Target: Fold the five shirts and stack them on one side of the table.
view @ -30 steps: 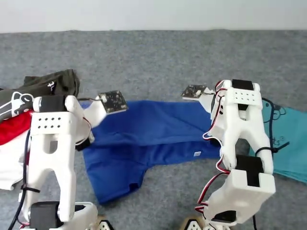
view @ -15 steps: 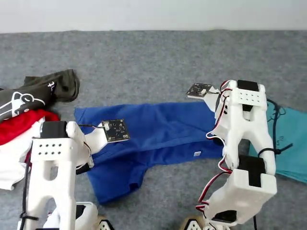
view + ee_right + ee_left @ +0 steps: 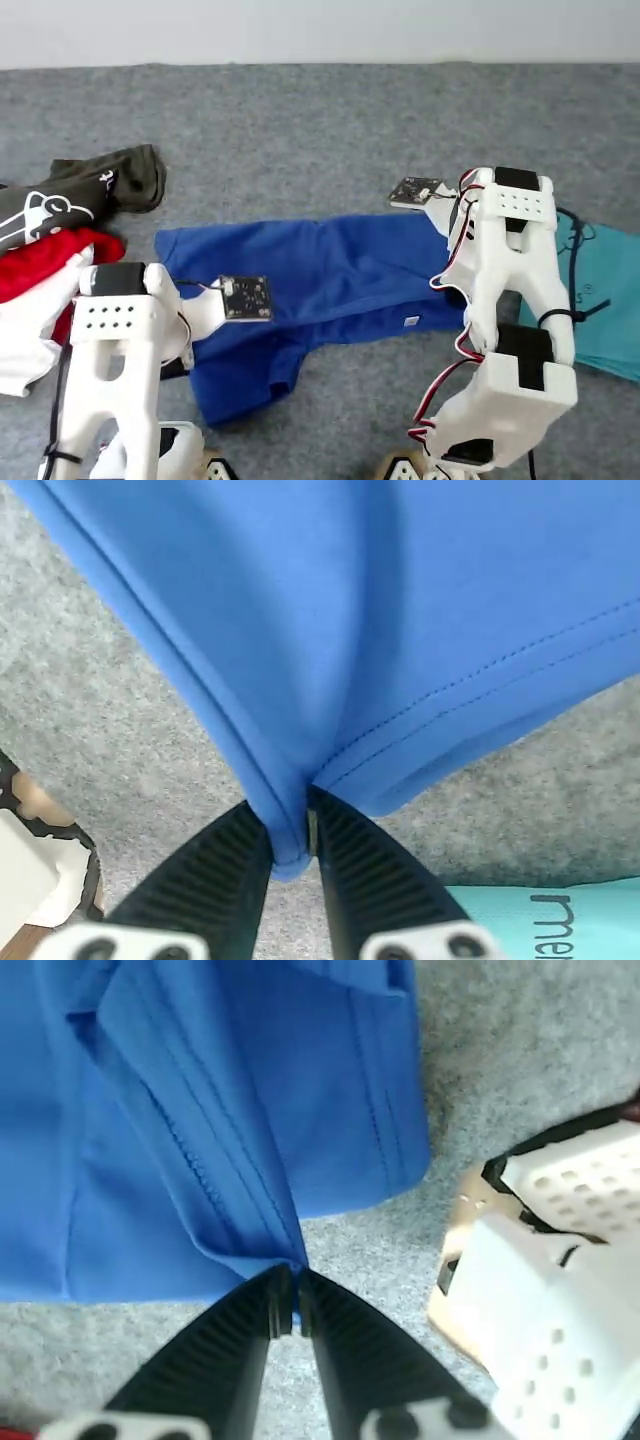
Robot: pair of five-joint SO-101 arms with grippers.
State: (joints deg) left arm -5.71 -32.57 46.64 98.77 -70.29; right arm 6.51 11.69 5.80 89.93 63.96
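A blue shirt [image 3: 320, 275] lies spread across the middle of the grey table, partly folded along its length. My left gripper [image 3: 290, 1305] is shut on the blue shirt [image 3: 200, 1110] at a folded hem near its left end. My right gripper [image 3: 290, 840] is shut on a bunched edge of the blue shirt [image 3: 400, 600] at its right end. The left arm [image 3: 115, 360] stands at the front left, the right arm [image 3: 505, 300] at the front right. A teal shirt [image 3: 605, 290] lies at the right edge.
A pile at the left edge holds a dark olive shirt [image 3: 85, 190], a red shirt [image 3: 45, 255] and a white shirt [image 3: 25, 335]. Bare grey table [image 3: 320, 120] stretches behind the blue shirt. The left arm's base [image 3: 560, 1270] sits close to the shirt's corner.
My left gripper has moved toward the front of the table, still holding the hem, but the blue shirt lies much as before. The right arm has barely moved.
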